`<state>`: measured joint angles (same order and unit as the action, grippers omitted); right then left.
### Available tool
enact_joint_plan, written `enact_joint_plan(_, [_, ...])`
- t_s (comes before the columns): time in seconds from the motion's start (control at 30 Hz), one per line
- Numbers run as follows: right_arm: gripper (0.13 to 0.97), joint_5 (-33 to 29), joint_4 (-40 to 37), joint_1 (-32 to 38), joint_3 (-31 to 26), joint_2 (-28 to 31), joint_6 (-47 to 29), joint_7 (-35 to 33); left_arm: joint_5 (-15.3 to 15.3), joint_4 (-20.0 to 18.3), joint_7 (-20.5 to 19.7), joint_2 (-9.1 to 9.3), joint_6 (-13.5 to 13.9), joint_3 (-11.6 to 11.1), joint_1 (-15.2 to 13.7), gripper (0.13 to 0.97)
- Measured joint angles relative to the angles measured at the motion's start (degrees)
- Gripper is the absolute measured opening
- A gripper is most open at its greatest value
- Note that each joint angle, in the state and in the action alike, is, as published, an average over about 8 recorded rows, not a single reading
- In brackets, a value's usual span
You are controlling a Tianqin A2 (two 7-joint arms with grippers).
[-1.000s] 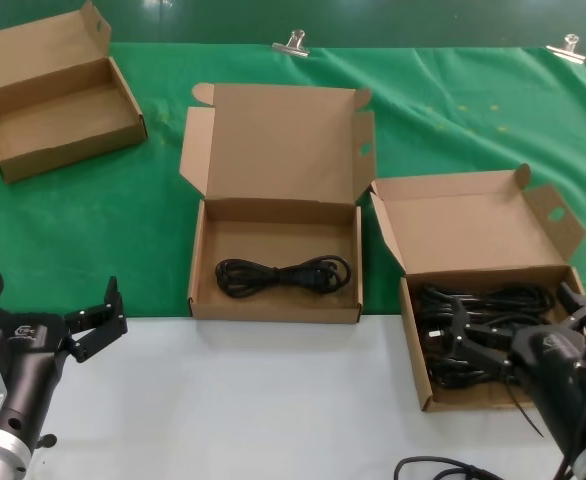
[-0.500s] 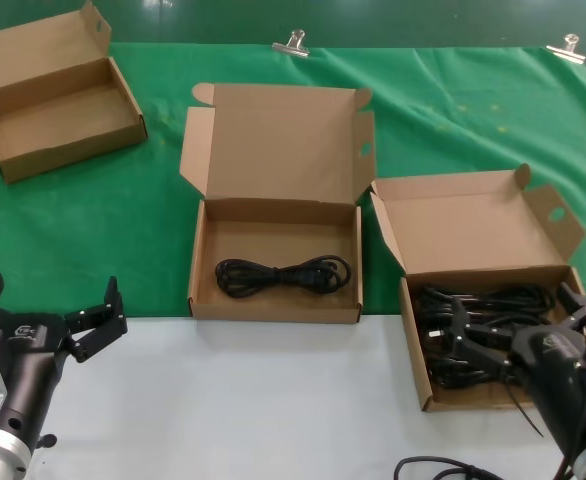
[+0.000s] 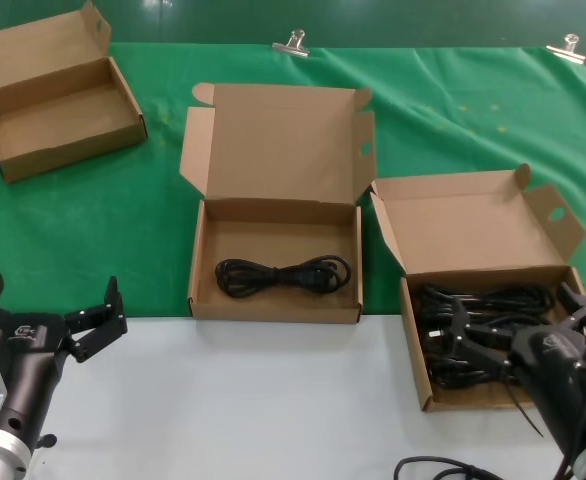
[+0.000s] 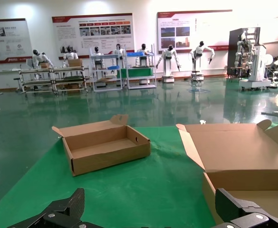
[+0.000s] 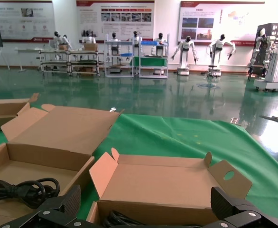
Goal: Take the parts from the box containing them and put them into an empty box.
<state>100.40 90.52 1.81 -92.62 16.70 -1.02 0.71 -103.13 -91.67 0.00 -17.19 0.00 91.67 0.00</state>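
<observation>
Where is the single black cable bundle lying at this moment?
In the head view, the single cable bundle lies in the tray of the middle box, left of the box full of cables.

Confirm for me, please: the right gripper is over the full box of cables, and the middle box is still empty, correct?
Not quite. The right gripper is over the full box, but the middle box is not empty: the head view shows one coiled cable lying in it.
</observation>
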Motion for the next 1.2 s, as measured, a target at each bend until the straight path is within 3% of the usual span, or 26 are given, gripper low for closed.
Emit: enact_joint_plan(1.2, [0.966, 0.0, 0.0, 0.0, 0.0, 0.0, 0.0, 0.0, 0.0, 0.0, 0.0, 0.0, 0.0, 0.0, 0.0, 0.966])
